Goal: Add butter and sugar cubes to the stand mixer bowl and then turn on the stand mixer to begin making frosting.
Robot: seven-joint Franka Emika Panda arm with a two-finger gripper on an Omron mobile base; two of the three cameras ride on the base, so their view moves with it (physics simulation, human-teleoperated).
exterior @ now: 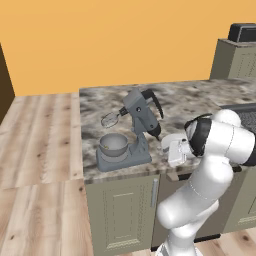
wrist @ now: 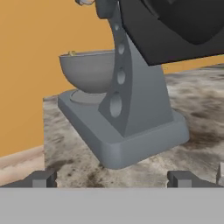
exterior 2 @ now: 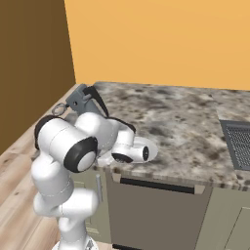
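two fingertips of the hand (wrist: 112,178) stand wide apart, empty, low behind the stand mixer (wrist: 131,100) on the tabletop (exterior: 190,100); stand mixer bowl (exterior: 113,144) sits on its base. heavy, rigid, likely stable: press its control, no lifting

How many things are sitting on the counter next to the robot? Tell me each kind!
Stand mixer: 1
Stand mixer bowl: 1
Total: 2
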